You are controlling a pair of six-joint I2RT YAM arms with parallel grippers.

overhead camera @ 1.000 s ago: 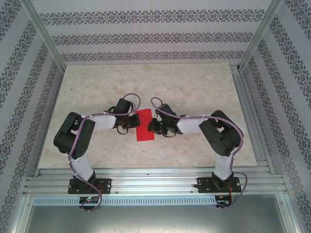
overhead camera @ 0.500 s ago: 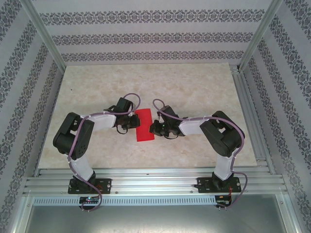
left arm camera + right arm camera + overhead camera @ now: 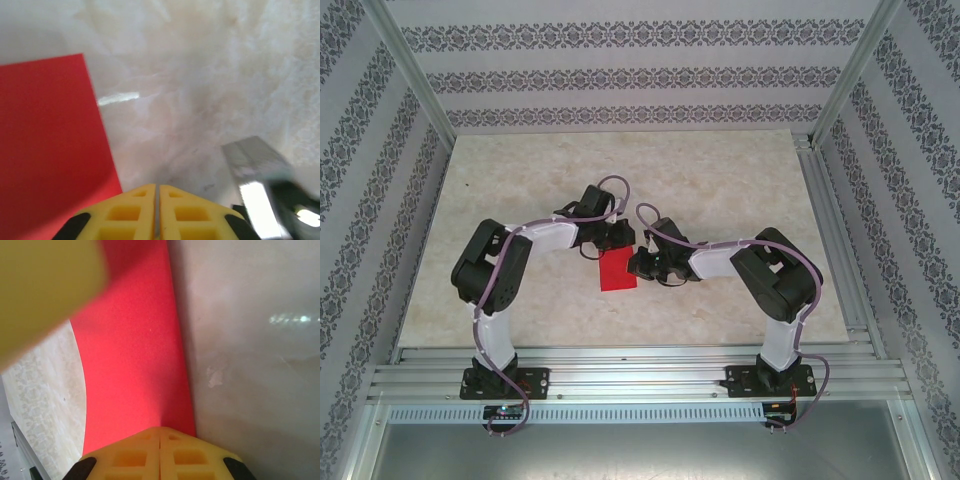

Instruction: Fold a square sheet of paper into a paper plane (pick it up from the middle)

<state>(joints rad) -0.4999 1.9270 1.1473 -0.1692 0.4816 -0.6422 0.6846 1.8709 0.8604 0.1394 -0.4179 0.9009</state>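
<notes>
Paper-folding setup on a pale marble-look tabletop [image 3: 720, 180]. Thin bright red sheet of paper [image 3: 617, 272] lies on it, seen from above as a narrow rectangle; one edge looks curved in the right wrist view. Left gripper [image 3: 610, 247] sits at sheet's far edge w/ yellow fingers [image 3: 125, 215] almost together, nothing between them, tips just beside a straight edge of sheet, over bare table. Right gripper [image 3: 638, 262] is at sheet's right edge, jaws closed tight, red paper running into their tips, apparently pinched.
</notes>
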